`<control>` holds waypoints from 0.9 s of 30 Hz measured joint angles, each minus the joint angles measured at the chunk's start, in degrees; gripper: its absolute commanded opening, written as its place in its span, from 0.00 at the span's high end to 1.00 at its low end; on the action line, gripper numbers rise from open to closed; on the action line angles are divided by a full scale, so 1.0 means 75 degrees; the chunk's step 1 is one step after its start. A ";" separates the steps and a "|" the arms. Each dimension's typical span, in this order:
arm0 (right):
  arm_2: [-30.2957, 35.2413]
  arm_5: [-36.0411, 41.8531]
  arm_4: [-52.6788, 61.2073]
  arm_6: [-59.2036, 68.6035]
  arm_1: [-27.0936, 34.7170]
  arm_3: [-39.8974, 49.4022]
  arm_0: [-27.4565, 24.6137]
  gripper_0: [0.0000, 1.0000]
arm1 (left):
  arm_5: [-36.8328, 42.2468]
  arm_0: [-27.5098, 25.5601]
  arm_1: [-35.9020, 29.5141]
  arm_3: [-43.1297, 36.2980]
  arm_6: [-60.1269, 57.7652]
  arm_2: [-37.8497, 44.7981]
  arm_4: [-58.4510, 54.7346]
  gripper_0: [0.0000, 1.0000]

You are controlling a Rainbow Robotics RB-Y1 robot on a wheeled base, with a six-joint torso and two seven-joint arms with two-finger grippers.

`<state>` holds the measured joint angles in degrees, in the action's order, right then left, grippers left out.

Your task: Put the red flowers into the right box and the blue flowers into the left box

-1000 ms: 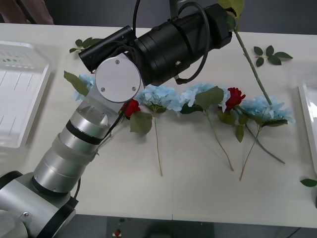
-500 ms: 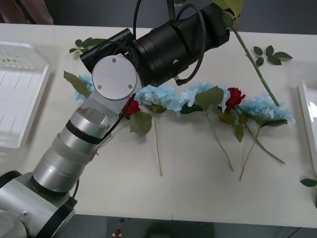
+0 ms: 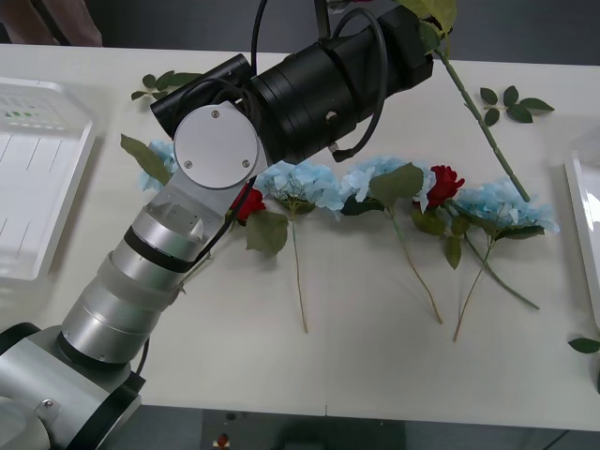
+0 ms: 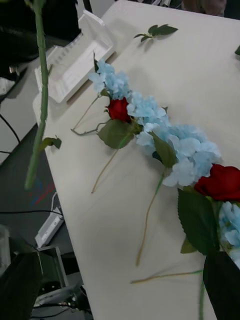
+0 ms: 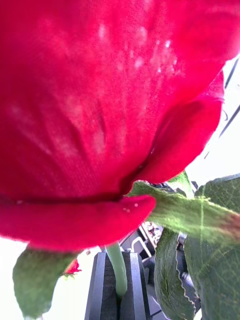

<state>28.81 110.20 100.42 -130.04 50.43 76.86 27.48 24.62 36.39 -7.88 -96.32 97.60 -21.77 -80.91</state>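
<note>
My left gripper [image 5: 118, 295] is shut on the green stem of a red flower [image 5: 100, 100], held high over the table's far side. Its long stem [image 3: 480, 127] hangs down toward the right-hand blue flower [image 3: 502, 202] and also appears in the right wrist view [image 4: 39, 95]. Two more red flowers [image 3: 443, 183] [image 3: 248, 202] lie in a row with several blue flowers [image 3: 300, 183] across the table's middle. The left box [image 3: 80, 169] sits at the left edge, and the right box [image 3: 581, 216] shows its rim at the right. My right gripper [image 4: 120, 300] hovers open beyond the row's right end.
Loose green leaf sprigs lie at the back left [image 3: 164, 82], back right [image 3: 511, 101] and front right [image 3: 583, 345]. My left arm [image 3: 216, 150] stretches over the left part of the row. The table's near edge is bare.
My left arm shifted slightly, and the hanging stem's lower end swung a little to the right. The flowers on the table have not moved.
</note>
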 measured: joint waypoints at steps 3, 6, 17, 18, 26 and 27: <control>-0.0073 -0.0001 0.0095 0.0841 -0.0161 0.0000 0.0434 0.06 | -0.0001 0.0000 0.0000 0.0000 0.0000 0.0000 0.0000 1.00; -0.0207 -0.0001 0.0099 0.1330 -0.0381 0.0000 0.0833 0.06 | -0.0001 0.0000 0.0000 0.0000 0.0000 0.0000 0.0000 1.00; -0.0401 -0.0002 -0.0469 0.2926 -0.1472 0.0000 0.1779 0.06 | -0.0002 0.0000 0.0000 0.0001 0.0000 0.0000 0.0000 1.00; -0.0409 -0.0015 -0.0495 0.2992 -0.1576 0.0000 0.1819 0.06 | -0.0002 0.0000 0.0000 0.0001 0.0000 0.0000 0.0000 1.00; -0.1065 -0.0657 -0.0506 0.3332 -0.1940 0.0000 0.1887 0.07 | -0.0002 0.0000 0.0000 0.0002 0.0000 0.0000 0.0000 1.00; -0.1151 -0.0723 -0.0506 0.3332 -0.1970 0.0000 0.1887 0.07 | -0.0002 0.0000 0.0000 0.0002 0.0000 0.0000 0.0000 1.00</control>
<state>20.17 104.77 96.63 -105.05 35.66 76.86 41.63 24.60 36.39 -7.88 -96.30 97.60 -21.77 -80.91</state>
